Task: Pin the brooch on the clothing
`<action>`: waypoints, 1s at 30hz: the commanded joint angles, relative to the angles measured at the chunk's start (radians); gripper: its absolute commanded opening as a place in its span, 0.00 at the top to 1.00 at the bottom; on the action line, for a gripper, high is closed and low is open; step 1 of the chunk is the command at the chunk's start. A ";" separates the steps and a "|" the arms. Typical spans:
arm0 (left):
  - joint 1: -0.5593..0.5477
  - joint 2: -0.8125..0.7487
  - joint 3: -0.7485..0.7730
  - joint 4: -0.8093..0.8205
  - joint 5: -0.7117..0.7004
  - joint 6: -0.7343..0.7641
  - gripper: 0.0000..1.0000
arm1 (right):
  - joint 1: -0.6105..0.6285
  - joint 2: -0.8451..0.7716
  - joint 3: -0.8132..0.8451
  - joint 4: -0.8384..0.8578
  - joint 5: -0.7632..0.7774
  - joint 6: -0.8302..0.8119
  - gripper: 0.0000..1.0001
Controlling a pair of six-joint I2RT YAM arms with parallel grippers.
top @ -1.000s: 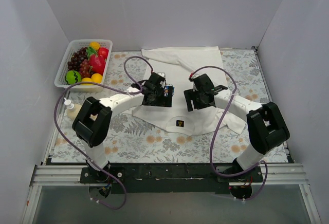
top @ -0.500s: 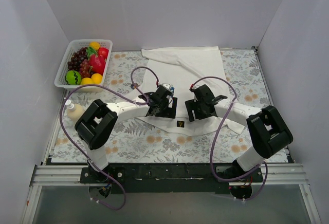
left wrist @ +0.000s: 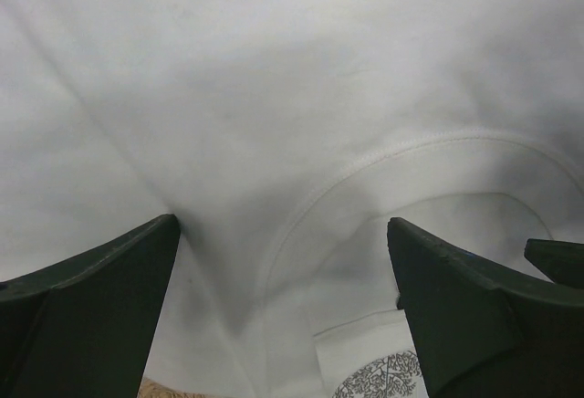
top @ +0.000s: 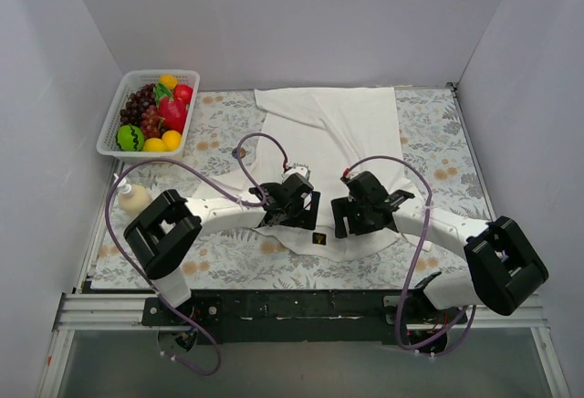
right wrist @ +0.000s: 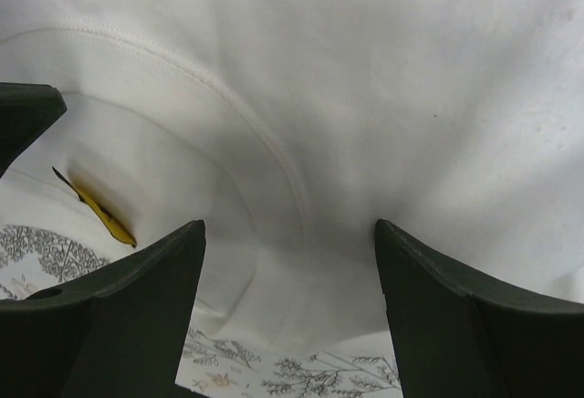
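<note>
A white basket (top: 137, 73) of fruit (top: 153, 117) sits at the table's (top: 219, 252) far left corner; a small bottle (top: 132, 197) stands near its left edge.

White-black arms (top: 224, 206), seemingly purple cables (top: 262, 135)

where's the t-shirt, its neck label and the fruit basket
T-shirt (top: 338, 124), top external view, on the flat white cloth of its far half.
Neck label (top: 319, 239), top external view, on the middle of the small dark tag.
Fruit basket (top: 146, 73), top external view, on its far white rim.
</note>
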 commanded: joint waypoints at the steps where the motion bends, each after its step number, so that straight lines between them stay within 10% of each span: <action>1: -0.069 0.052 -0.115 -0.250 0.138 -0.125 0.02 | 0.039 -0.031 -0.075 -0.222 -0.059 0.109 0.18; 30: -0.240 -0.071 -0.238 -0.479 0.220 -0.406 0.02 | 0.055 -0.191 -0.126 -0.415 -0.023 0.208 0.18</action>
